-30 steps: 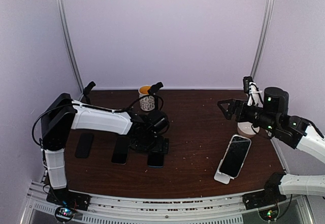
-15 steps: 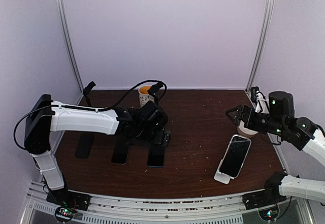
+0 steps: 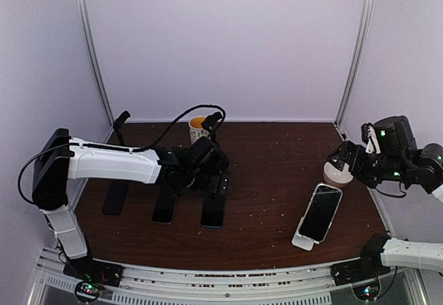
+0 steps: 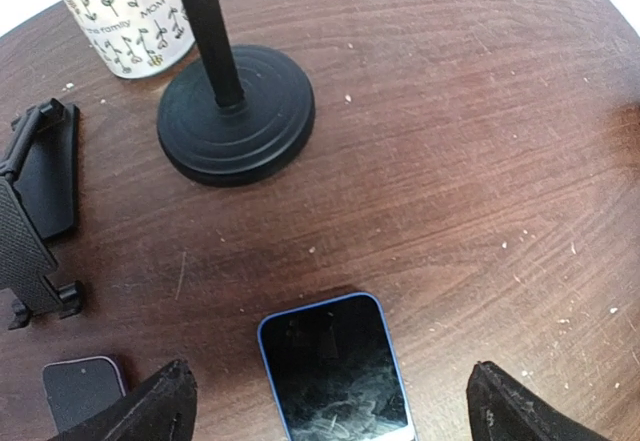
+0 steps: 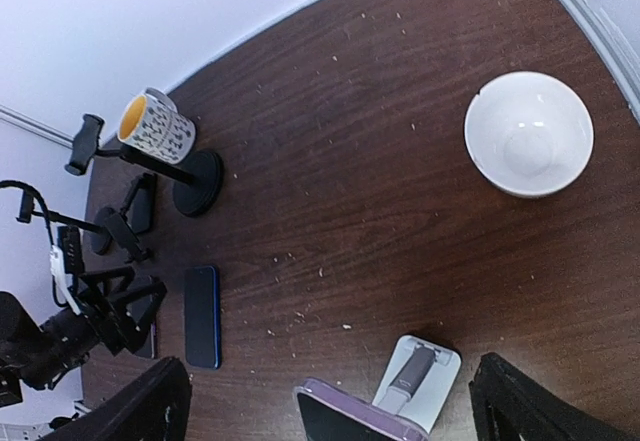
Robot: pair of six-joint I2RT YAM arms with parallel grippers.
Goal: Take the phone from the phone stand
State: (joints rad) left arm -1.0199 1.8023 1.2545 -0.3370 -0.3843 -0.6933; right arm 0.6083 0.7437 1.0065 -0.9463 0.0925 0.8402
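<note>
Beneath right jaws, phone on stand

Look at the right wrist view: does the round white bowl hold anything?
No, the round white bowl shows only its own bare, glossy inside.

The top camera is fixed high behind the near edge of the table and looks forward and down, taking in the whole tabletop. The left wrist camera looks nearly straight down from close, at a blue-edged phone, a round black base and a flowered mug. The right wrist camera looks down from much higher, over most of the table. All three share the mug and that phone; top and right wrist share also the white bowl and the propped phone.
</note>
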